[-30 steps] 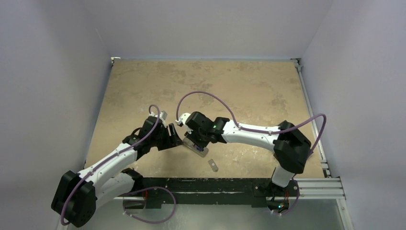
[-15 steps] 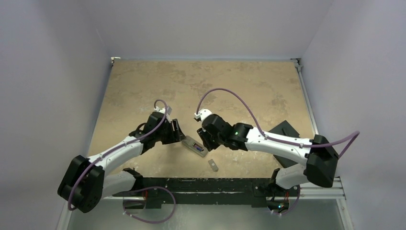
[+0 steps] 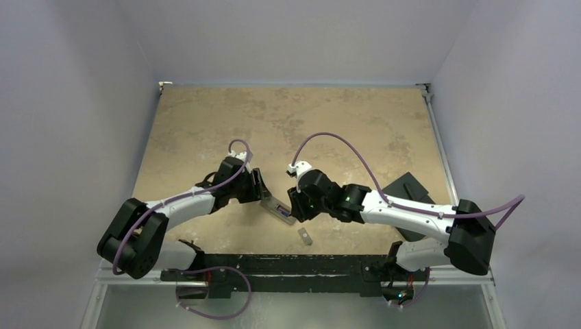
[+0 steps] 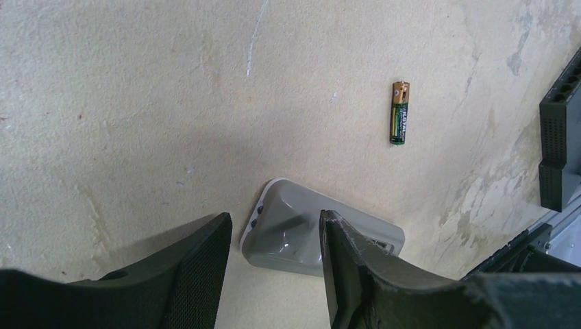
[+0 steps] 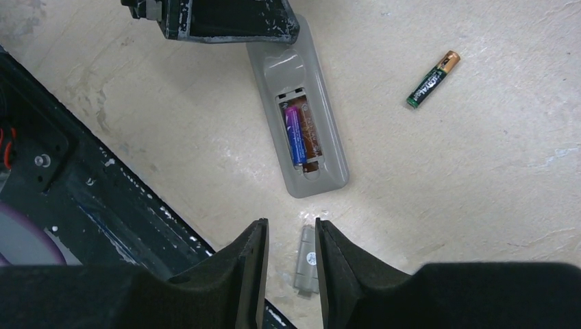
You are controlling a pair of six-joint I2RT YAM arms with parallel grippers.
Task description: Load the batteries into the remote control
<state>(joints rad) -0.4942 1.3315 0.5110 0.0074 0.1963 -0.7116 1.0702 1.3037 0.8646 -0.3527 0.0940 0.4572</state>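
The remote control (image 5: pixel 301 116) lies grey underside up with its battery recess open. A purple battery (image 5: pixel 294 133) sits in the recess beside a brownish slot. The dark battery with a brassy end (image 5: pixel 431 80) lies loose on the table beyond it, also in the left wrist view (image 4: pixel 399 113). My left gripper (image 4: pixel 274 219) is open over the remote's (image 4: pixel 291 236) far end, one finger above it and the other clear of it. My right gripper (image 5: pixel 291 225) is open and empty, above the small grey cover piece (image 5: pixel 306 260). In the top view the remote (image 3: pixel 277 209) lies between both grippers.
A flat black slab (image 3: pixel 404 188) lies to the right, partly under the right arm, and shows at the edge of the left wrist view (image 4: pixel 562 130). The black rail (image 3: pixel 294 264) along the table's near edge is close in front of the cover piece (image 3: pixel 305 237).
My right gripper has pulled back from the remote toward the near right and now hangs over the cover piece. My left gripper has moved a little toward the far side, still by the remote's far end. The black slab is now partly uncovered.
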